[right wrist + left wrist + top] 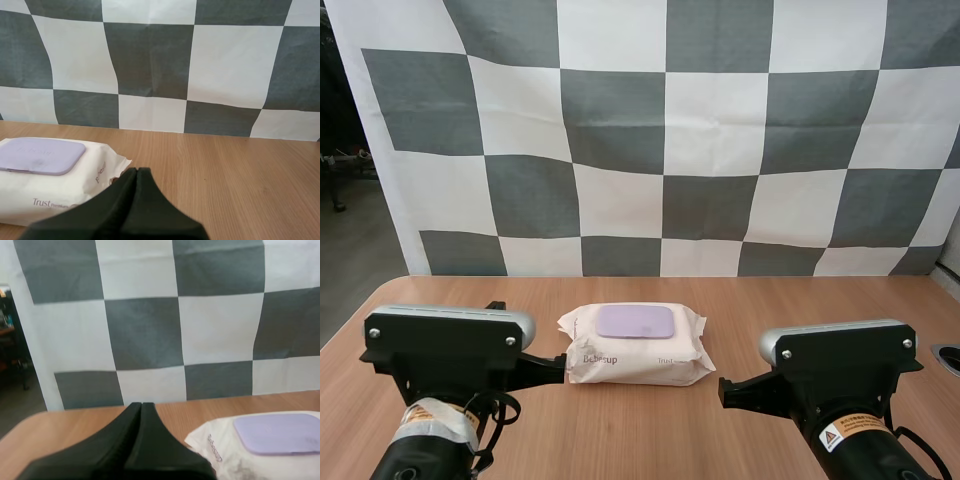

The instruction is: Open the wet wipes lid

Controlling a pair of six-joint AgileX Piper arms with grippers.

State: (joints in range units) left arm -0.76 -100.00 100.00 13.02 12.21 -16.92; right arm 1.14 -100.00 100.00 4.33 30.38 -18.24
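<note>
The left gripper [141, 407], fingers pressed together, sits just beside the pack of wet wipes [638, 362], which lies flat mid-table [770, 300] with its lilac lid [635, 321] shut and facing up. The right gripper [136, 172], likewise closed on nothing, flanks the other side. The pack looks soft and light, likely to slide, and the stiff lid's edge seems the place to lift.

**A:** What is nearest the camera?
**B:** The right tool [136, 170], its two black fingers pressed together into one dark wedge, gripping nothing.
**A:** And beyond it?
**B:** A white pack of wet wipes [55, 187] lies flat on the wooden counter [225, 170], just beside the tool's tip. Its lilac lid [42, 156] sits flat on top.
</note>
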